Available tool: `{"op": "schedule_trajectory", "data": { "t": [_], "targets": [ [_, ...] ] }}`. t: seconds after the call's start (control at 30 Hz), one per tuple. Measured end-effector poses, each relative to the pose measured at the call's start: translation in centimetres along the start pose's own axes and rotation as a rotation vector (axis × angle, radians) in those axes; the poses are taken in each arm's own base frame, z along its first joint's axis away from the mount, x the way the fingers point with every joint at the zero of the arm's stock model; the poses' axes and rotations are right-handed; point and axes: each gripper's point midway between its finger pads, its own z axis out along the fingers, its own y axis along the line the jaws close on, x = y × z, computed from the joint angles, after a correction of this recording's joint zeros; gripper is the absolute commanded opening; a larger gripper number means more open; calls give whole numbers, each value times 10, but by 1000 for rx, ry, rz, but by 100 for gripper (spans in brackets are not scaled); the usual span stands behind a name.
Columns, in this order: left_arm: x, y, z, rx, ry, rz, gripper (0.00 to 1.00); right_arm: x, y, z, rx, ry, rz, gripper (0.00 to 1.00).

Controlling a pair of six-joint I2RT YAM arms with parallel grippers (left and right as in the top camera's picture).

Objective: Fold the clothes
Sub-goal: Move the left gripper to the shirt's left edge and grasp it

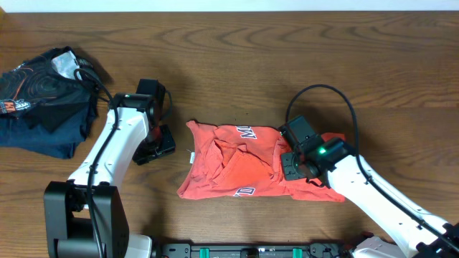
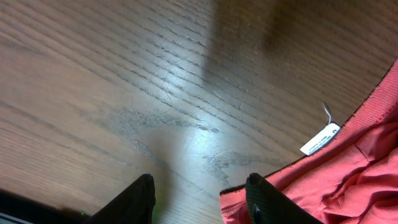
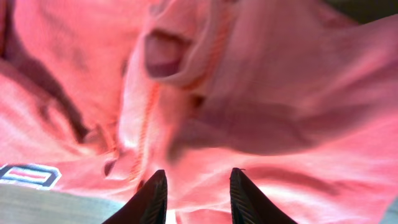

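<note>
A wooden table (image 1: 237, 64) fills nearly everything I can see, dark brown with long wavy grain running across it. Along its far edge lies a thin pale strip (image 1: 287, 4), maybe a wall or floor beyond. Light from above leaves a soft sheen (image 2: 180, 134) on the top, showing fine scratches (image 2: 217, 155).

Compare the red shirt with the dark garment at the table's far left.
The red shirt lies mid-table, partly folded; the dark garment sits bunched at the far left. The red shirt shows white lettering; the dark garment a fine-lined print. Both rest on the wooden table.
</note>
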Motion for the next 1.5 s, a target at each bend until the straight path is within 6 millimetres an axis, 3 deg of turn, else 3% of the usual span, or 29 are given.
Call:
{"op": "schedule_trajectory", "data": {
  "t": [0.23,0.6,0.9,1.03,1.27,1.5],
  "targets": [
    [2,-4,0,24,11,0,56,-4,-21,10,66,11,53,30],
    [10,-38,7,217,52,105,59,7,-24,60,104,121,58,29],
    [10,-68,0,379,28,274,68,6,-24,61,105,121,58,29],
    [13,-77,-3,412,21,330,77,6,-24,61,105,120,58,29],
    [17,-89,-7,471,18,392,79,6,-24,61,105,120,58,30],
    [18,-95,16,474,91,394,79,6,-24,61,105,120,58,30]
  ]
}}
